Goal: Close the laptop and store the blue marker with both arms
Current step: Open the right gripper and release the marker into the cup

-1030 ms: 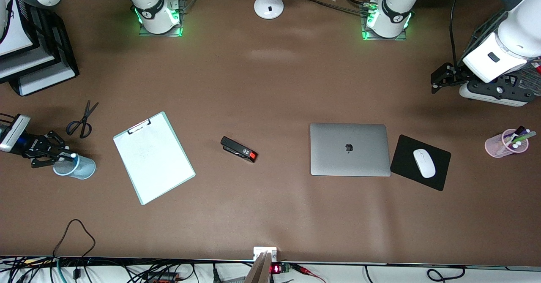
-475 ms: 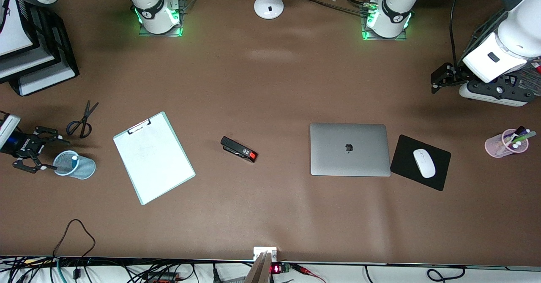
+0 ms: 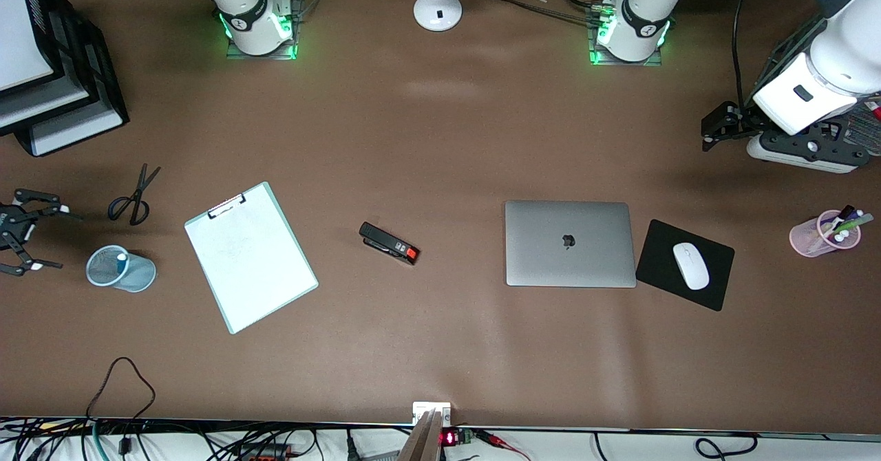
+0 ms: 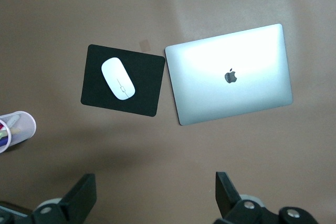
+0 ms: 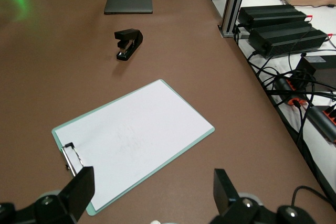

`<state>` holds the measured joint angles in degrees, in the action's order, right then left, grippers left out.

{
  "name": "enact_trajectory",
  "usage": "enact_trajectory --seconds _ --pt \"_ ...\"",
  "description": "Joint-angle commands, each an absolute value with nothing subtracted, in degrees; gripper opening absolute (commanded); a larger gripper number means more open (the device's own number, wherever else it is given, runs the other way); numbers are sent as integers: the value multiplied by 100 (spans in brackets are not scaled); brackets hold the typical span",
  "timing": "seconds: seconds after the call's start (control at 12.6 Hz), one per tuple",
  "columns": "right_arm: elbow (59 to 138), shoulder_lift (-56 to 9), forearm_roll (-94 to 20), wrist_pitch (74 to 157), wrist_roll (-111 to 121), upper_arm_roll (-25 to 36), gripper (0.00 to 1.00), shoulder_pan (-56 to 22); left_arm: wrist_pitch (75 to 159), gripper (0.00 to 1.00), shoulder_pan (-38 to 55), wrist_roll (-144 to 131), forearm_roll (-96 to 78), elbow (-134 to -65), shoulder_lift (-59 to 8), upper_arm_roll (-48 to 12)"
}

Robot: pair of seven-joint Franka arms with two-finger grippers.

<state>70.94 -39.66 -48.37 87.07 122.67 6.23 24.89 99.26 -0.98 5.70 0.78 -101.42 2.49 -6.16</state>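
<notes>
The laptop [image 3: 568, 243] lies shut on the table with its apple logo up; it also shows in the left wrist view [image 4: 231, 74] and in the right wrist view [image 5: 129, 0]. The blue marker [image 3: 122, 257] stands in a light-blue mesh cup [image 3: 131, 273], with its white end at the rim. My right gripper [image 3: 51, 237] is open and empty beside that cup, toward the right arm's end of the table; its fingers [image 5: 79, 190] stand wide apart. My left gripper [image 3: 709, 133] is open and empty above the table at the left arm's end, and its fingers [image 4: 84, 195] are wide apart.
A white clipboard [image 3: 250, 256] and a black stapler [image 3: 389, 243] lie between the cup and the laptop, and scissors lie near the cup. A black mouse pad [image 3: 661, 241] with a white mouse [image 3: 690, 265] sits beside the laptop. A pink pen cup [image 3: 822, 234] stands at the left arm's end. Black paper trays [image 3: 55, 89] stand at the right arm's end.
My right gripper let go of the blue marker in the mesh cup, opened wide and drew away toward the right arm's end of the table. The left arm has not moved.
</notes>
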Motion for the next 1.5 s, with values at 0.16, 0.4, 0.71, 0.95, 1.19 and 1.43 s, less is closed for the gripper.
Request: enact_trajectory --seconds 0.16,0.4,0.71,0.95,1.19,1.43 --pt "7084 -3394 -4290 8596 11349 606 100 2102 9782 100 -114 615 185 -9967 185 -642" --pt "7084 -3217 -4175 8604 10821 598 100 1917 9782 100 -105 615 193 -9967 184 -642" --pt "6856 -3208 -4017 8509 10337 598 100 1635 9773 100 -114 659 193 -9967 185 -642" --pt "6540 -3208 -3728 8376 9845 598 100 1416 9773 100 -114 659 193 -9967 184 -642" --pt "6425 -3208 -3525 8385 9441 624 100 1161 9773 100 -114 650 193 -9967 176 -642" --pt "6293 -3191 -3262 8385 8870 624 100 880 9773 100 -114 650 193 -9967 176 -642"
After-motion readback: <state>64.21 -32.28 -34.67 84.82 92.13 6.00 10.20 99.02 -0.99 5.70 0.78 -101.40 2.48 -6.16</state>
